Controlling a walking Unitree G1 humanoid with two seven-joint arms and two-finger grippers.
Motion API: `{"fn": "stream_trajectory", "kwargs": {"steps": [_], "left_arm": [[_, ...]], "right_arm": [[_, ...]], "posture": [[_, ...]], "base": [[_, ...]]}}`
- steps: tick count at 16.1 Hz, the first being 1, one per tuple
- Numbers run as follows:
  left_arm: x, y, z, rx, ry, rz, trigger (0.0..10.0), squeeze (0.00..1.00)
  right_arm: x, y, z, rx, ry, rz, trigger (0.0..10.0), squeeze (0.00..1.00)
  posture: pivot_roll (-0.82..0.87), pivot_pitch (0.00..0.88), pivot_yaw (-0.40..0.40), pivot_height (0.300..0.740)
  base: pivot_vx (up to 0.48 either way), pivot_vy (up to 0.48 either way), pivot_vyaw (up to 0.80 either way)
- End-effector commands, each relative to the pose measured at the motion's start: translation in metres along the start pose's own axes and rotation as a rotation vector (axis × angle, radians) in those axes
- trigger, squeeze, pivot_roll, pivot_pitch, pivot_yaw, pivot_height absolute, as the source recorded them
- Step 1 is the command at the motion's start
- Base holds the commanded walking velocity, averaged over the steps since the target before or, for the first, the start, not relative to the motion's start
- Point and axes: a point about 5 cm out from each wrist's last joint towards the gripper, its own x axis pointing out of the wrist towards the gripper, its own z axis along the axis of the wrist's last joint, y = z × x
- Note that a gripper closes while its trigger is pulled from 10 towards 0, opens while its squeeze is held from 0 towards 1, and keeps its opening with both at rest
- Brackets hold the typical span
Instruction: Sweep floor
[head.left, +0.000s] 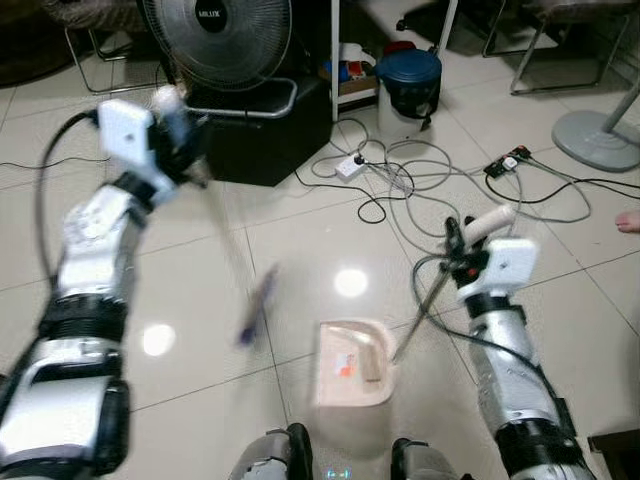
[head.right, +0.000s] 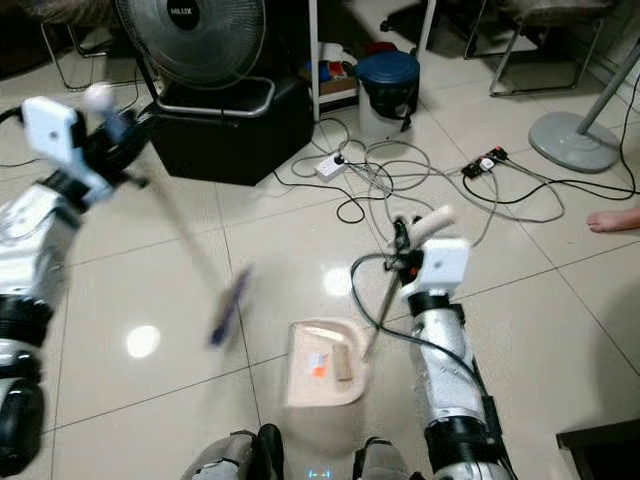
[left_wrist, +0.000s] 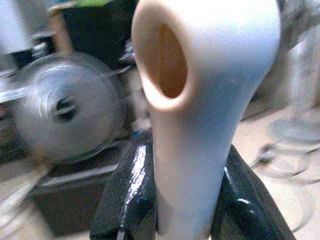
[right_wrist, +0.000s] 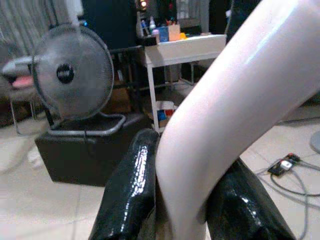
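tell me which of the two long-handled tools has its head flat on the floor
The dustpan, held by the right gripper, sits flat on the tiles. The broom in the left gripper is blurred mid-swing; whether its head touches is unclear.

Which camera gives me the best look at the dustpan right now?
Left eye view: the dustpan lies whole on the floor, debris inside. Right eye view shows the same, a little smaller. Right wrist view shows just its pale handle between the jaws.
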Motion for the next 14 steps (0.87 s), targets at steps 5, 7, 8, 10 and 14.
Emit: {"fn": "stream_trajectory", "kwargs": {"steps": [5,7,8,10,14], "left_arm": [[-0.034,-0.007,-0.039,0.087,0.148,0.108,10.0,0.0],[-0.045,-0.038,-0.056,0.039,0.162,0.114,10.0,0.0],[-0.047,-0.043,-0.058,0.031,0.163,0.118,10.0,0.0],[-0.059,-0.065,-0.06,0.024,0.161,0.124,10.0,0.0],[-0.067,-0.074,-0.048,0.051,0.138,0.129,10.0,0.0]], "right_arm": [[0.029,0.017,0.071,0.034,-0.165,0.05,10.0,0.0],[0.037,0.028,0.096,0.057,-0.184,0.065,10.0,0.0],[0.038,0.03,0.098,0.06,-0.186,0.068,10.0,0.0],[0.038,0.036,0.102,0.114,-0.166,0.049,10.0,0.0],[0.036,0.035,0.105,0.177,-0.138,-0.015,10.0,0.0]], "posture": [[-0.04,0.066,0.1,0.74],[-0.04,0.06,0.089,0.74],[-0.04,0.059,0.088,0.74],[-0.04,0.054,0.083,0.74],[-0.04,0.045,0.093,0.74]], "base": [[0.0,0.0,0.16],[0.0,0.0,0.8],[0.0,0.0,0.8],[0.0,0.0,0.8],[0.0,0.0,0.8]]}}
